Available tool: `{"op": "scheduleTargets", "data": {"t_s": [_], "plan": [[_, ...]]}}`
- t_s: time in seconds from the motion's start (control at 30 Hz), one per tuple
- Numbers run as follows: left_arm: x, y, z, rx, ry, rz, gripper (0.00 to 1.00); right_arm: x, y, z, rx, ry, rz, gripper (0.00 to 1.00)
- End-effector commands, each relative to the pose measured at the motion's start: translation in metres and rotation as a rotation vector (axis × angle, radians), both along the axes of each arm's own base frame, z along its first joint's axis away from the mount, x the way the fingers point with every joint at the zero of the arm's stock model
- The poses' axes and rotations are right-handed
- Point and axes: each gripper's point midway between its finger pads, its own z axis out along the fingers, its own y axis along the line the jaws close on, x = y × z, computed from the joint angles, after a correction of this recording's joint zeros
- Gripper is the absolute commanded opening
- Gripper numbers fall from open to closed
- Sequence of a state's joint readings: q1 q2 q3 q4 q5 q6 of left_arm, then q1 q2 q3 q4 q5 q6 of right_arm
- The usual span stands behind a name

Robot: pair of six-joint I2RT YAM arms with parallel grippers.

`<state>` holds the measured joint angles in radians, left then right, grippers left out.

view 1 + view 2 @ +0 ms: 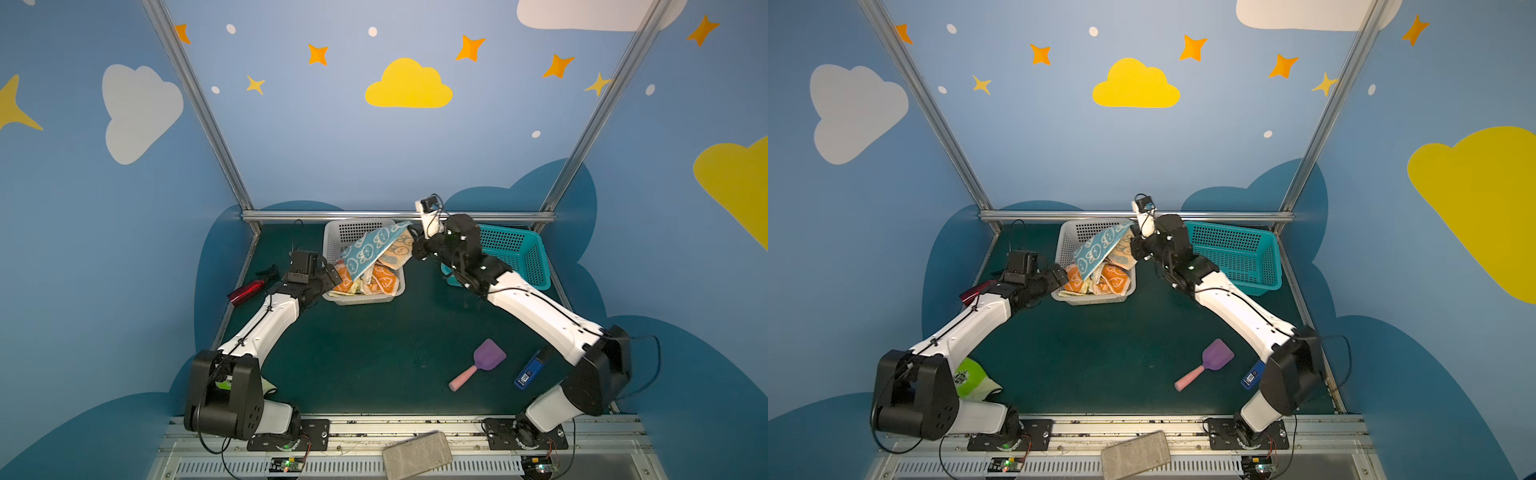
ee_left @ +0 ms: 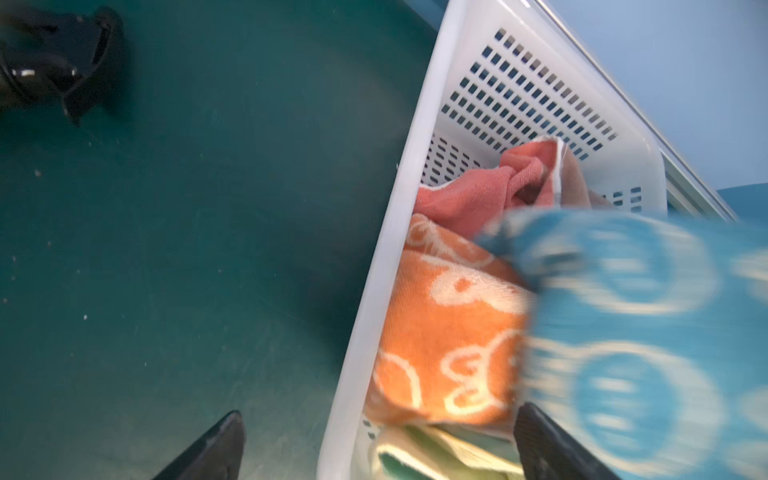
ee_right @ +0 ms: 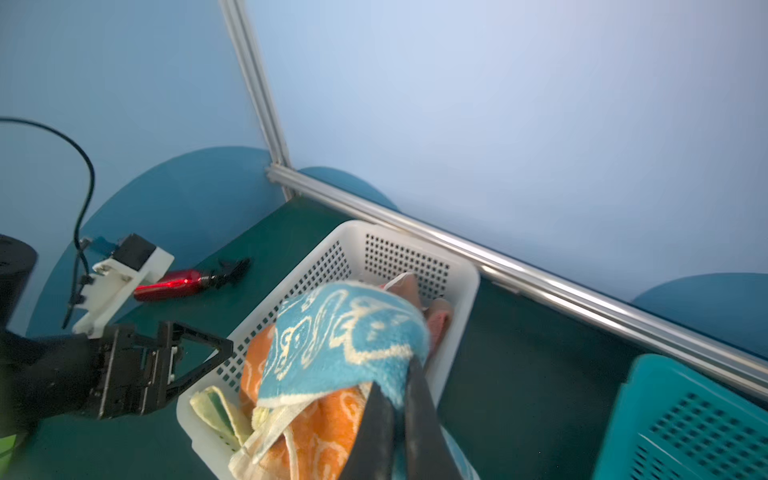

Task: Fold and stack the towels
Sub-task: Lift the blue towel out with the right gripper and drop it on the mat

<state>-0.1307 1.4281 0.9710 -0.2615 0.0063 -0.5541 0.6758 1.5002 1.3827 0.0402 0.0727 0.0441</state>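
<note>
A white basket (image 1: 353,232) (image 1: 1084,230) (image 2: 519,91) (image 3: 316,266) at the back centre holds the towels. My right gripper (image 1: 412,237) (image 1: 1134,233) (image 3: 395,376) is shut on a corner of the blue rabbit towel (image 1: 368,249) (image 1: 1096,251) (image 2: 644,332) (image 3: 340,332), which hangs lifted above the pile. Under it lie orange rabbit towels (image 1: 382,276) (image 2: 449,340) (image 3: 324,436), a salmon one (image 2: 469,191) and a pale yellow striped one (image 2: 436,453) (image 3: 216,407). My left gripper (image 1: 334,276) (image 1: 1061,274) (image 2: 380,432) is open, straddling the basket's near left wall and holding nothing.
A teal basket (image 1: 515,253) (image 1: 1237,253) (image 3: 685,424) stands at the back right. A red spray bottle (image 1: 245,291) (image 3: 178,282) lies at the left. A purple scoop (image 1: 482,361) and a blue device (image 1: 530,370) lie front right, a lime-green glove (image 1: 967,376) front left.
</note>
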Motion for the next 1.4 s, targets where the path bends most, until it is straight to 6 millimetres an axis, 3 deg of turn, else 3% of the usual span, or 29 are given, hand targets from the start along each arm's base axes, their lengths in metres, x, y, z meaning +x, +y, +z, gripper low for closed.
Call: {"op": "scheduleTargets", "data": {"t_s": [0.0,0.2,0.37,0.5,0.67,0.8,1.13,1.37], "plan": [[0.017,0.007,-0.004,0.036,0.003,0.000,1.00,-0.014,-0.041,0.027,0.017,-0.076,-0.105,0.00],[0.049,0.011,-0.027,0.067,0.089,-0.021,0.99,-0.058,-0.111,0.047,-0.013,-0.139,-0.227,0.00],[0.069,0.020,-0.046,0.107,0.150,-0.008,0.92,-0.091,-0.145,0.045,-0.044,-0.132,-0.262,0.00],[0.074,0.031,-0.060,0.118,0.204,0.020,0.72,-0.106,-0.156,0.037,-0.047,-0.115,-0.265,0.00],[0.072,0.050,-0.066,0.119,0.223,0.065,0.35,-0.110,-0.170,0.032,-0.063,-0.107,-0.317,0.00],[0.066,0.073,-0.064,0.167,0.247,0.108,0.23,-0.109,-0.161,0.025,-0.073,-0.086,-0.276,0.00],[0.047,0.156,-0.044,0.292,0.319,0.208,0.28,-0.099,-0.121,-0.004,-0.096,0.003,-0.127,0.00],[0.035,0.193,-0.043,0.368,0.388,0.254,0.36,-0.099,-0.090,-0.015,-0.107,0.042,-0.021,0.00]]}}
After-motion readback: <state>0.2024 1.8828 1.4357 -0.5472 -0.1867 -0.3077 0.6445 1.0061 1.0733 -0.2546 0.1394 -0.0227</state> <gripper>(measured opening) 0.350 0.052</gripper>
